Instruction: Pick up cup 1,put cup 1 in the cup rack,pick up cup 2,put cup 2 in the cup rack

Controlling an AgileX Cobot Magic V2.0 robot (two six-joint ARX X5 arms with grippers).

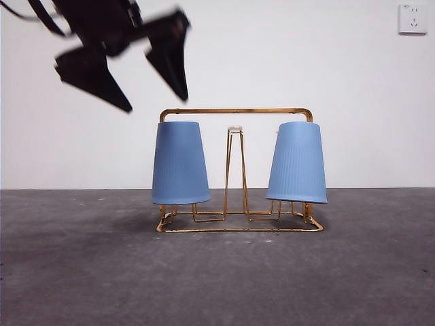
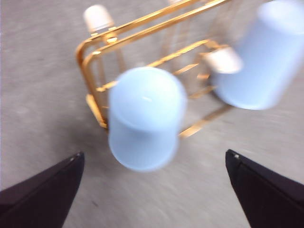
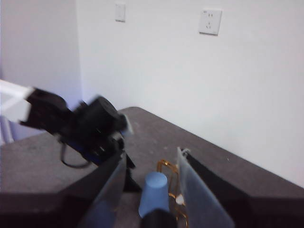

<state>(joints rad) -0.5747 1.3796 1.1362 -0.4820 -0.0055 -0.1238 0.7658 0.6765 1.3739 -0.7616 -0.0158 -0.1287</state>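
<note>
Front view: both blue cups, the nearer cup (image 1: 180,163) and the farther cup (image 1: 297,163), sit inverted on the cup rack (image 1: 238,224); the left gripper (image 1: 139,85) hangs at ten o'clock, jaws spread, empty.

Left wrist view: the nearer cup (image 2: 145,116) lies directly below.

Right wrist view: the right gripper (image 3: 152,190) waits apart, jaws spread.

The task looks finished; only retreat remains.

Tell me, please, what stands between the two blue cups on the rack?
Between the left cup and the right cup stands a tall, narrow, white-tipped peg of the gold cup rack, clearest in the front view.
</note>
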